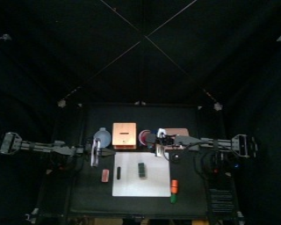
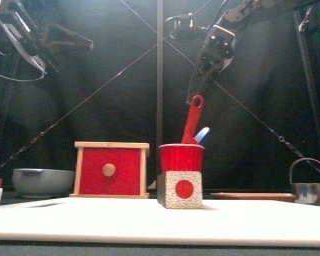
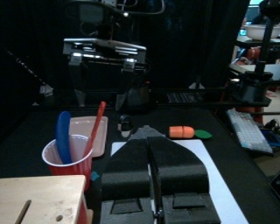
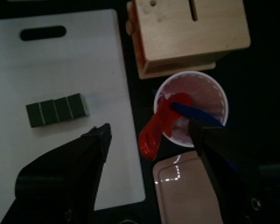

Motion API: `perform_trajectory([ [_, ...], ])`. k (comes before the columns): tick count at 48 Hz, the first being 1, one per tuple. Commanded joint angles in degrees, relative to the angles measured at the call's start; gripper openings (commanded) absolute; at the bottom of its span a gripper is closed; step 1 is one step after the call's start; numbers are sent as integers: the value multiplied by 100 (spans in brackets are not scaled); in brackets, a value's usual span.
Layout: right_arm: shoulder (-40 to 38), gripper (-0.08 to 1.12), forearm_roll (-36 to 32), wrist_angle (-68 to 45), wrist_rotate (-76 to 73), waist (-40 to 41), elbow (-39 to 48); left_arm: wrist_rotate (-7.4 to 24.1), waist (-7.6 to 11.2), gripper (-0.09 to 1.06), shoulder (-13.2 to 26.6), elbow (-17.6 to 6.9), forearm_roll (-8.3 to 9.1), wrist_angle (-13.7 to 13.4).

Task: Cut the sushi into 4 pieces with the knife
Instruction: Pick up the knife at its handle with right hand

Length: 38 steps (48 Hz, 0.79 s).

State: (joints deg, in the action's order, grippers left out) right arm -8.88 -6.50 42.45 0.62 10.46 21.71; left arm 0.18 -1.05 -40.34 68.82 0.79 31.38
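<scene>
A red cup (image 2: 182, 160) stands beside the wooden box (image 2: 111, 168), holding a red knife (image 2: 192, 118) and a blue knife (image 2: 203, 134). My right gripper (image 4: 154, 131) hangs open just above the cup, and the red knife's handle (image 4: 156, 133) lies between its jaws; I cannot tell if they touch it. In the front view the right gripper's fingertips reach down to the handle's top. The dark green sushi roll (image 1: 142, 169) lies whole on the white cutting board (image 1: 131, 178). My left gripper (image 3: 154, 175) is shut and empty, left of the board.
A pink tray (image 1: 178, 134) lies right of the cup. An orange and green toy (image 1: 175, 186) sits at the board's right, a small red piece (image 1: 105, 175) at its left. A blue-grey bowl (image 2: 43, 181) stands far left, a metal pail (image 2: 310, 185) far right.
</scene>
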Motion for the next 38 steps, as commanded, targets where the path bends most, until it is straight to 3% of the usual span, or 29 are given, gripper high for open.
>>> perform_trajectory([
  [1, 123, 99, -105, 202, 18, 62, -290, 0, -26, 1, 9, -105, 0, 53],
  [17, 668, 97, -158, 896, 264, 97, -782, -18, -35, 1, 9, -35, -35, 53],
  [38, 879, 59, -176, 1020, 316, 229, -896, -18, -35, 1, 9, 53, -123, 53],
])
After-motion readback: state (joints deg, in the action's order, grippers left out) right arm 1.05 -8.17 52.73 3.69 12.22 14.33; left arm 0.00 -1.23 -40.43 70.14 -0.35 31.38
